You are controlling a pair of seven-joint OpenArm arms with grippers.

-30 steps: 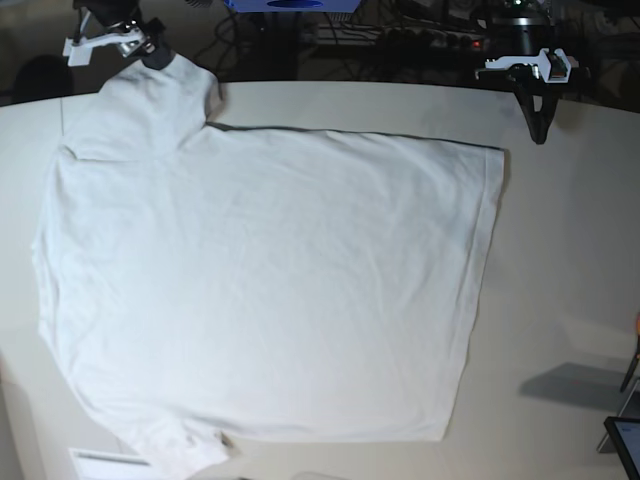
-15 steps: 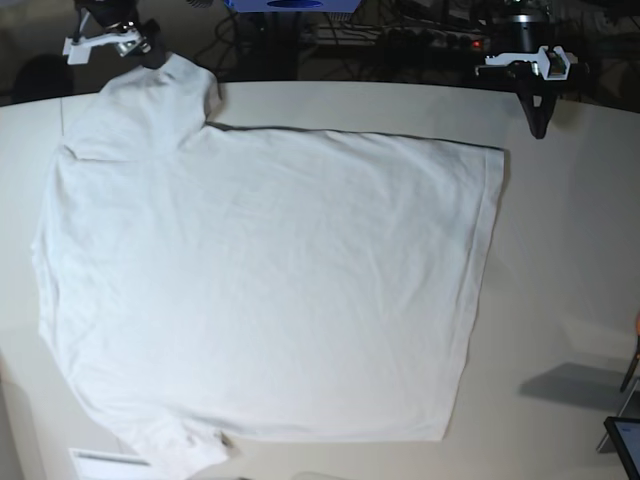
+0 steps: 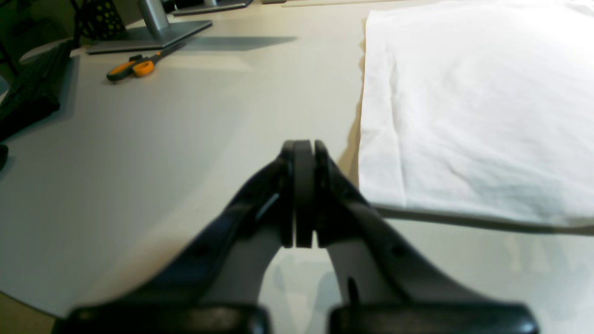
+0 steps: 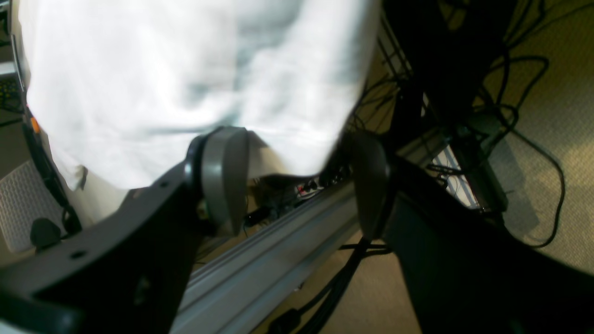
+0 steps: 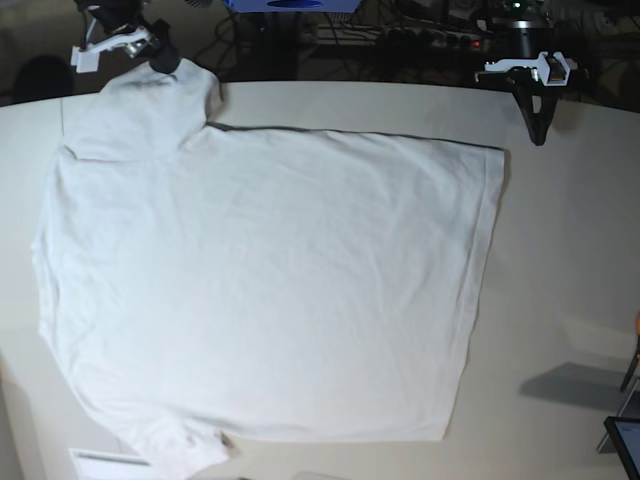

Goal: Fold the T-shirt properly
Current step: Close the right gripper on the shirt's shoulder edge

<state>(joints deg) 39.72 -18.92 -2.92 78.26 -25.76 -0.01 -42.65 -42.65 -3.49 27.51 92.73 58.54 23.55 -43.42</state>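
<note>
Your T-shirt (image 5: 260, 290) lies spread flat on the table (image 5: 560, 260). Your left gripper (image 3: 299, 195) is pressed closed on nothing, beside the hem. Your right gripper (image 4: 297, 181) gapes wide at the sleeve (image 4: 195, 79), gripping nothing.

No legible text, seemingly.

I see a plain white T-shirt (image 5: 260, 290), no print, on an off-white, faintly beige tabletop (image 5: 560, 250). My left gripper (image 3: 299, 195) is black; my right gripper (image 4: 290, 181) is black with grey pads (image 4: 222, 178). Near the worktop's far left corner in the left wrist view lie scissors (image 3: 132, 67) with orange-and-black handles, beside a grey monitor stand (image 3: 148, 32).
</note>
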